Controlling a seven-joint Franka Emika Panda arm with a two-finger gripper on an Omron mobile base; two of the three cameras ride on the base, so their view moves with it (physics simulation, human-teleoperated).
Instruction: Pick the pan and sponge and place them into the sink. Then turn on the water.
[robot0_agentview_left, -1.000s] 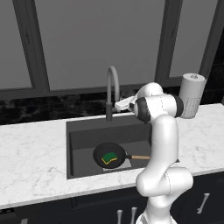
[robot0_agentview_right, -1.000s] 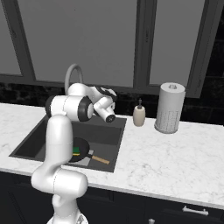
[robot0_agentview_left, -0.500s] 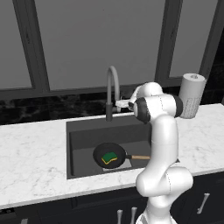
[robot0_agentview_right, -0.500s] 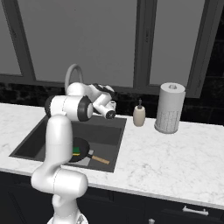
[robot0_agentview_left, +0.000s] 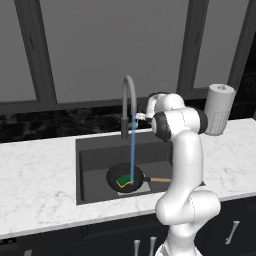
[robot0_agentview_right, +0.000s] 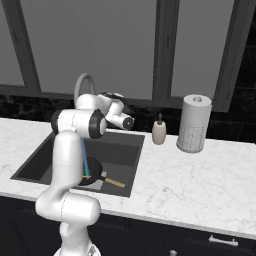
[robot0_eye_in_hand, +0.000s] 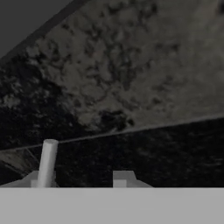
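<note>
Hand view: two grey finger tips (robot0_eye_in_hand: 124, 177) rise at the bottom edge, facing the dark mottled back wall, and a pale slim rod (robot0_eye_in_hand: 47, 162), probably the tap lever, stands just beside the left tip. Jaws look partly apart; nothing is clearly clamped, and I cannot tell whether a tip touches the rod.

Left base view: gripper (robot0_agentview_left: 142, 116) sits high behind the sink, right against the faucet (robot0_agentview_left: 129, 102) near its base. Judgement: the hand is up there because the lever is there, the last step of the task.

Water (robot0_agentview_left: 132, 150) runs, a thin blue line dropping straight from the spout into the basin. It lands on the pan (robot0_agentview_left: 125, 177), which lies flat on the floor of the sink (robot0_agentview_left: 95, 157), toward the near side, wooden handle pointing right. The sponge (robot0_agentview_left: 123, 180) rests inside the pan, green face up, directly under the stream. Both things are in the basin, so the placing part reads as done, and with the stream on, the task looks essentially complete.

Right base view: same layout from the other side; the arm's elbow hides much of the basin. A soap bottle (robot0_agentview_right: 159, 131) and a paper towel roll (robot0_agentview_right: 194, 124) stand on the counter (robot0_agentview_right: 200, 175) to the right of the sink, well clear of the arm.
</note>
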